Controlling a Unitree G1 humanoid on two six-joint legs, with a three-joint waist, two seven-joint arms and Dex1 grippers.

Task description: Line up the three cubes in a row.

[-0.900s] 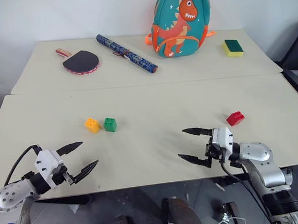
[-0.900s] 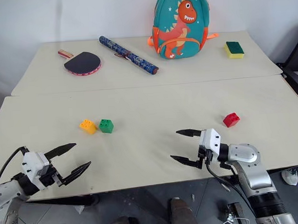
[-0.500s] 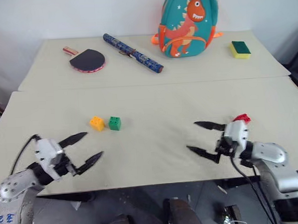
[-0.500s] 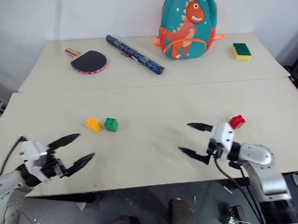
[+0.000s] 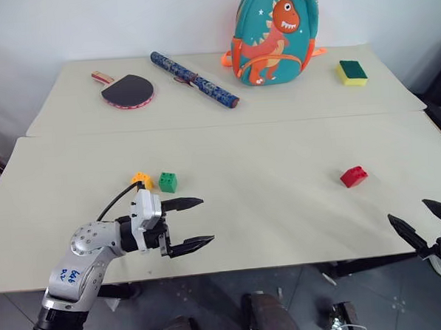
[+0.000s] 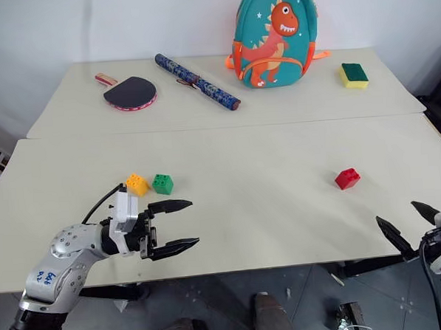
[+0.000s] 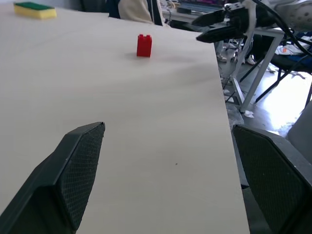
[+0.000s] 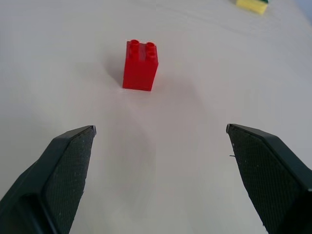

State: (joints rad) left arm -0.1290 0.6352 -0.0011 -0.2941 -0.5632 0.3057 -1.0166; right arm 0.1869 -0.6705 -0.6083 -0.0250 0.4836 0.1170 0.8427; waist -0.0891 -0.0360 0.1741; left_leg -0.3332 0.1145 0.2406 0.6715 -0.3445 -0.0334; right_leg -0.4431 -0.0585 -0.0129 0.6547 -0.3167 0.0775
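Note:
The yellow-orange cube (image 5: 141, 179) and the green cube (image 5: 167, 182) sit side by side on the left part of the near table (image 5: 267, 207). Far off to the right stands the red cube (image 5: 353, 176), alone. My left gripper (image 5: 206, 220) hovers just in front of the yellow and green pair, pointing right, open and empty. My right gripper (image 5: 408, 210) is open at the table's front right edge, nearer than the red cube. In the right wrist view the red cube (image 8: 140, 65) lies ahead of the open fingers (image 8: 73, 156), well apart from them.
On the far table lie a table-tennis paddle (image 5: 126, 91), a dark patterned tube (image 5: 192, 79), a teal dinosaur backpack (image 5: 273, 33) and a green-and-yellow sponge (image 5: 352, 71). A seam (image 5: 226, 125) separates the two tables. Bare table spans between the green and red cubes.
My left gripper has swung in from the front left corner to just in front of the yellow and green cubes. My right gripper has drawn back and to the right, away from the red cube.

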